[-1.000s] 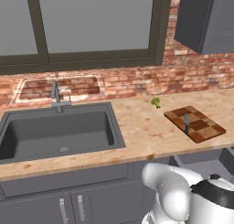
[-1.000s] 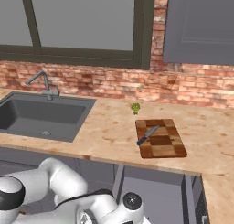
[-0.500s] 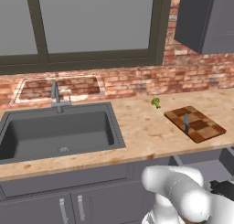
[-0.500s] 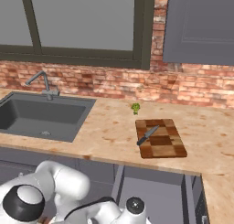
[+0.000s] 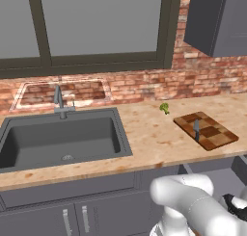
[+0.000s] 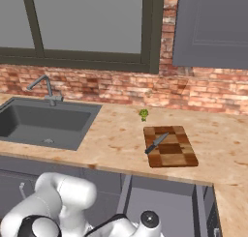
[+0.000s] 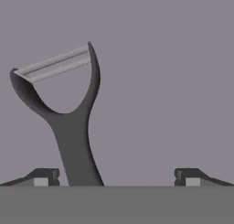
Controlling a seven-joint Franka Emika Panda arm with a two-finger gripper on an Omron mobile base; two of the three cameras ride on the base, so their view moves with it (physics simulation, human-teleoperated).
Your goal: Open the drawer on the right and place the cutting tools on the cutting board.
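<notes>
We see our gripper (image 7: 117,178) spread wide, grasping nothing, the dark grey Y-shaped peeler (image 7: 68,113) lying between its fingertips nearer the left one on the plain grey drawer floor (image 7: 173,81).

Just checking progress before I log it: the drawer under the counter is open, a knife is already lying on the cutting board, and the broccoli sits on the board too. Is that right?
Not quite. The broccoli sits on the counter just behind the cutting board, not on it, as the right base view shows. The drawer is open and the knife lies on the board.
</notes>
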